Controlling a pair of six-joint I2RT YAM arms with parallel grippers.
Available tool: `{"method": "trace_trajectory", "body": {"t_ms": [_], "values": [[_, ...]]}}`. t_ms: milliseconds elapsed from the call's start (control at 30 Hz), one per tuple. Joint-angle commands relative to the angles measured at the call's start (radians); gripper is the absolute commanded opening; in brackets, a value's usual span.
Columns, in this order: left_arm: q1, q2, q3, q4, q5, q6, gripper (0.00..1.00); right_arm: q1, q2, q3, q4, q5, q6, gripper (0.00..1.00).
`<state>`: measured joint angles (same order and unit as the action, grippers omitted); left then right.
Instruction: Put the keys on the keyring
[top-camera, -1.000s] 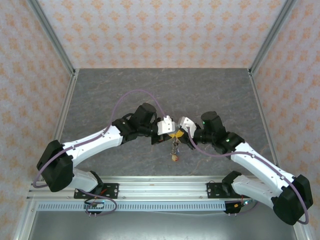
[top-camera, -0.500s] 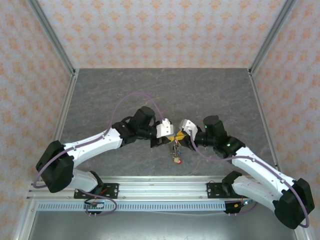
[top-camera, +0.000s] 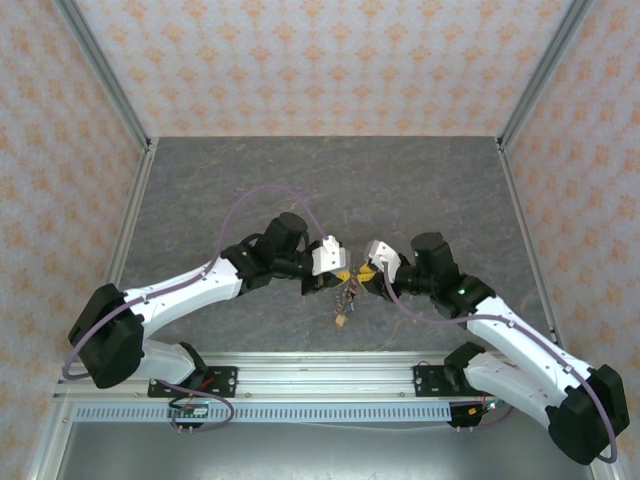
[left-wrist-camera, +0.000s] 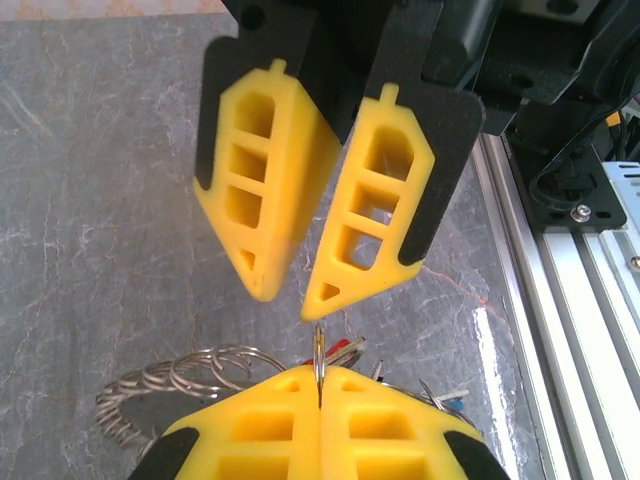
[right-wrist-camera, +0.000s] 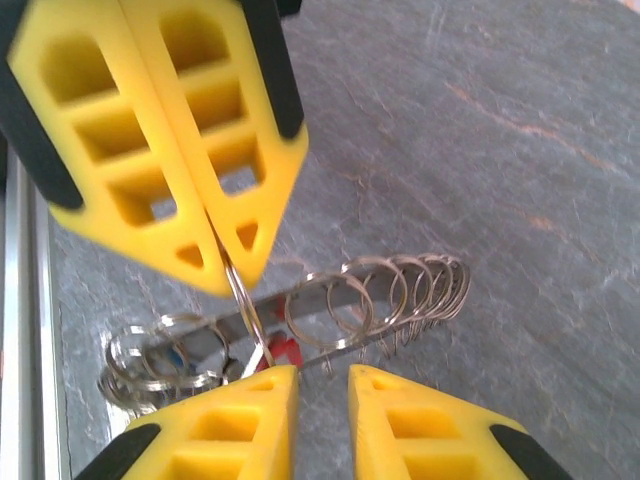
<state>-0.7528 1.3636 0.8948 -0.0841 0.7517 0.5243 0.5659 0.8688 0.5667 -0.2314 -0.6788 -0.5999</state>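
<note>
Left gripper (left-wrist-camera: 319, 372) — jaws pressed together on a thin wire loop of the keyring (right-wrist-camera: 385, 292), whose coils hang just beside both grippers over the grey table (top-camera: 430, 180). Right gripper (right-wrist-camera: 322, 375) — jaws a narrow gap apart, gripping nothing, tips facing the left one's. Keys (right-wrist-camera: 284, 350) bunched against the ring, one red head showing.

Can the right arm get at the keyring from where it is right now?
Probably yes. The right tool is slightly open right beside the keyring, which the shut left tool holds, and nothing sits between them.
</note>
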Motion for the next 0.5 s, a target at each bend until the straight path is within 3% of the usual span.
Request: {"method": "trace_trajectory", "body": {"t_ms": [0, 267, 467], "values": [[-0.003, -0.037, 0.005, 0.064, 0.026, -0.006, 0.00, -0.003, -0.034, 0.035, -0.077, 0.023, -0.051, 0.20], [-0.004, -0.029, 0.019, 0.053, 0.036, -0.003, 0.00, -0.004, -0.052, 0.032, 0.018, -0.110, -0.018, 0.22], [-0.003, -0.034, 0.020, 0.048, 0.037, -0.003, 0.00, -0.004, -0.004, 0.029, 0.100, -0.133, -0.003, 0.22]]}}
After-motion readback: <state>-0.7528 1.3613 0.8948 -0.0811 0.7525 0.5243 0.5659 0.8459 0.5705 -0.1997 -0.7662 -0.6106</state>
